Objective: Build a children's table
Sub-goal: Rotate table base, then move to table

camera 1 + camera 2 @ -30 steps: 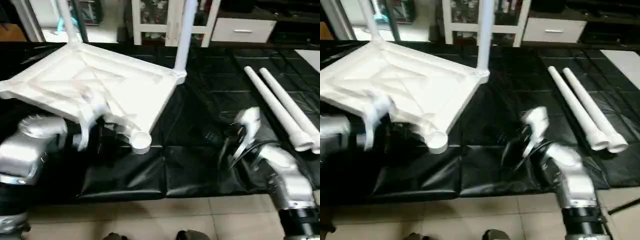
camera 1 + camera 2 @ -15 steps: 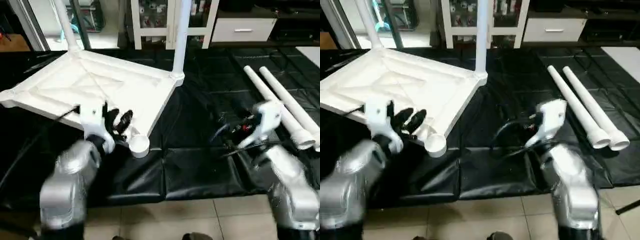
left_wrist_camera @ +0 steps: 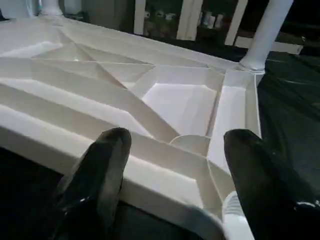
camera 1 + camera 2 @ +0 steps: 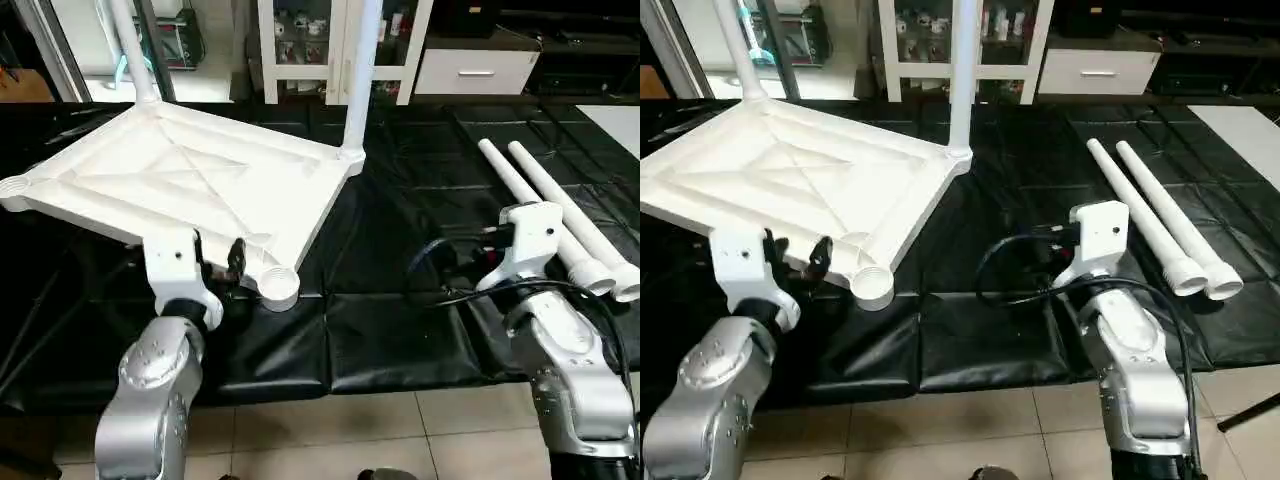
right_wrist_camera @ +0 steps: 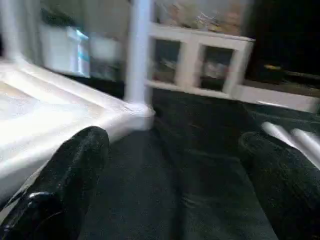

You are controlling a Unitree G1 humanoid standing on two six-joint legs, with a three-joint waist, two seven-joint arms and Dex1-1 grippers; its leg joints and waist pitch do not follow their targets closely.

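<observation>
Left fingers (image 3: 102, 175): spread wide, holding nothing, just short of the near rim of the table top.
Right fingers (image 5: 70, 175): spread wide, empty, over the black mat.
Left gripper (image 4: 215, 268): level with the near edge of the top, beside its open near corner socket (image 4: 279, 286).
Right gripper (image 5: 175, 180): well apart from the top, near the loose legs.
Table top (image 4: 190, 180): white, ribbed underside up, lying flat on the black mat (image 4: 390, 330).
Fitted legs: two standing upright in the far sockets, one at the far left corner (image 4: 128, 50), one at the far right corner (image 4: 357, 75).
Loose legs (image 4: 555, 225): two, lying side by side on the mat at the right.
Cabinet (image 4: 335, 45): white, glass doors, behind the mat.
</observation>
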